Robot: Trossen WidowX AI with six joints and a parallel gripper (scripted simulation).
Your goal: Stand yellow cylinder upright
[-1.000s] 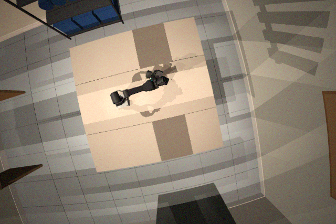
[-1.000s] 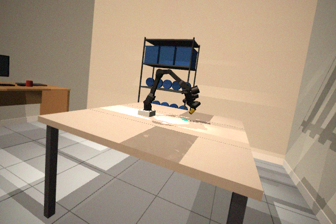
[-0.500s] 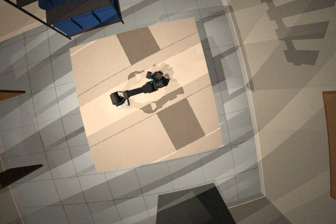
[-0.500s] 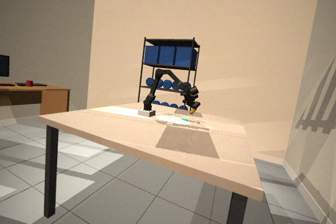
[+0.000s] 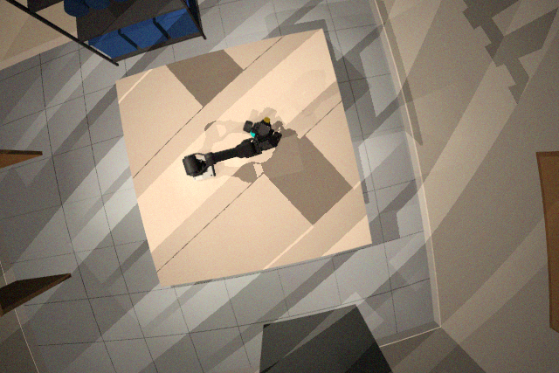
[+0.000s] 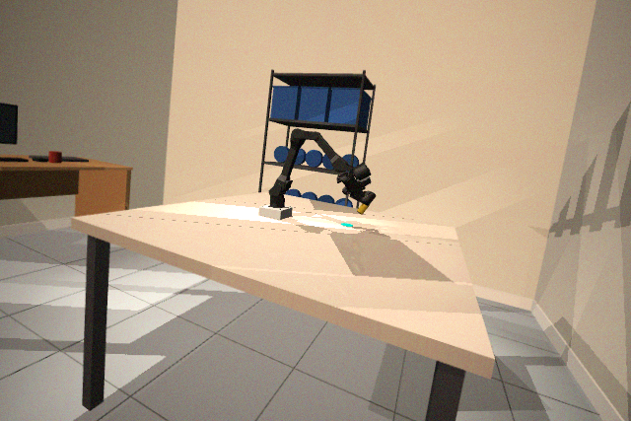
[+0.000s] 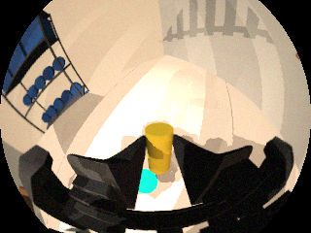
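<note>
My gripper (image 7: 158, 138) (image 6: 363, 202) (image 5: 264, 127) is shut on the yellow tall cylinder (image 7: 158, 146) (image 6: 365, 208) (image 5: 266, 120) and holds it above the table, tilted, its free end pointing down and back toward the arm. The cyan circle (image 7: 148, 182) (image 6: 347, 225) (image 5: 251, 134) is a small flat disc on the table (image 5: 180, 224) (image 6: 254, 258). In the wrist view it shows just below and left of the cylinder, partly hidden by the fingers. In the side view the cylinder hangs clear of the table, a little right of and beyond the circle.
The arm's base (image 5: 196, 165) (image 6: 275, 211) stands near the table's middle. A black rack with blue bins and rolls (image 5: 113, 3) (image 6: 318, 136) stands beyond the table. A wooden desk (image 6: 61, 176) is at the far left.
</note>
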